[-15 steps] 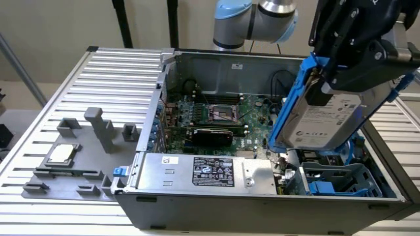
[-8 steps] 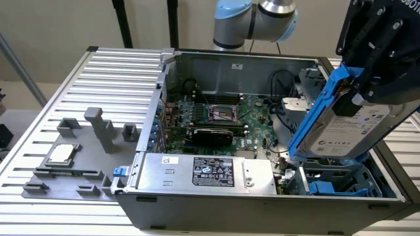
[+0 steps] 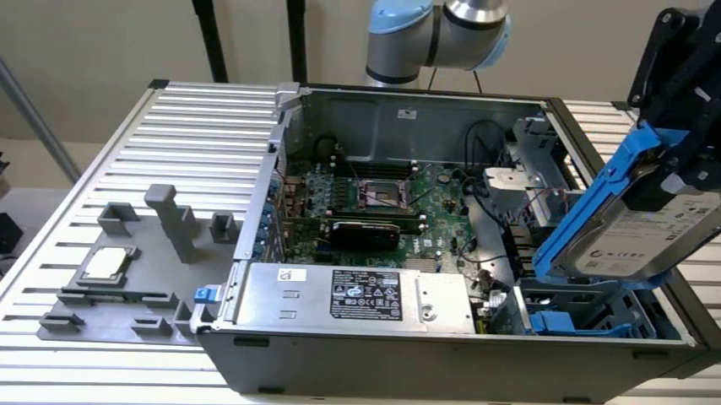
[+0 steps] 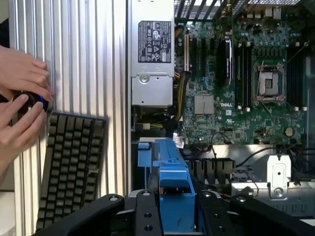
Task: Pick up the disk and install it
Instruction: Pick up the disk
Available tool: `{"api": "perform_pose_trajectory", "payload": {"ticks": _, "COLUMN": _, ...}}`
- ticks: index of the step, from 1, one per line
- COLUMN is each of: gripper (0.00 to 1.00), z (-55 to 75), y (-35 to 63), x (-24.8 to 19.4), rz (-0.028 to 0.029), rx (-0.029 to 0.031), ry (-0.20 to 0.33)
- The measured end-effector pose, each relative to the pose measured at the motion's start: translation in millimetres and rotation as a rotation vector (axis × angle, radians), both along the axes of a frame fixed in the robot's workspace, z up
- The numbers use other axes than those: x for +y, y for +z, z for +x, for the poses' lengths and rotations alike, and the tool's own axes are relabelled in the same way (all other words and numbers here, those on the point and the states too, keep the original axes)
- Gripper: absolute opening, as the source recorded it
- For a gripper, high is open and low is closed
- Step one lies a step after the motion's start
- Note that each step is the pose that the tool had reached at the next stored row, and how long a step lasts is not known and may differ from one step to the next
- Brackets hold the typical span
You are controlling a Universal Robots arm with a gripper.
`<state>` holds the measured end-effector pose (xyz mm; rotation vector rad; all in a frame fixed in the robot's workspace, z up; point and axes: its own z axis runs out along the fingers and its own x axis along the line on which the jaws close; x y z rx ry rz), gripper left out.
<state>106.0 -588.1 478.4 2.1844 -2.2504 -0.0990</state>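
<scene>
The disk [image 3: 636, 236] is a silver-grey drive with a white label in a bright blue carrier. It hangs tilted, on edge, above the front corner of the open computer case [image 3: 259, 219] at the exterior view's right. My gripper [image 3: 676, 181] is shut on it from above. Just under the disk's lower end sits the blue plastic cage [image 3: 575, 322] inside the case. In the wrist view the blue carrier of the disk [image 4: 172, 172] sticks out between my black fingers [image 4: 142, 214], with my gripper [image 4: 174, 209] closed around it, over the case interior.
Inside the case lie the motherboard [image 3: 372, 194] and a silver power supply [image 3: 349, 295]. A grey fixture [image 3: 113, 287] holding a small square chip [image 3: 105, 264] sits at the exterior view's left. Beside the case are a keyboard [image 4: 71, 167] and a person's hands [image 4: 22, 98] on a small black device.
</scene>
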Motion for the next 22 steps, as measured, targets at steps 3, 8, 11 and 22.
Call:
{"api": "perform_pose_trajectory", "payload": {"ticks": 3, "gripper": 0.0, "z": 5.2, "y": -0.5, "x": -0.1, "rz": 0.0, "rx": 0.0002, "ry": 0.0}}
{"api": "perform_pose_trajectory", "payload": {"ticks": 8, "gripper": 0.0, "z": 5.4, "y": -0.5, "x": -0.2, "rz": 0.0004, "rx": 0.0003, "ry": 0.0}}
{"api": "perform_pose_trajectory", "payload": {"ticks": 11, "gripper": 0.0, "z": 5.4, "y": -0.5, "x": -0.2, "rz": 0.0004, "rx": 0.0003, "ry": 0.0}}
{"api": "perform_pose_trajectory", "payload": {"ticks": 22, "gripper": 0.0, "z": 5.4, "y": -6.0, "x": -0.2, "rz": 0.0005, "rx": 0.0003, "ry": 0.0}}
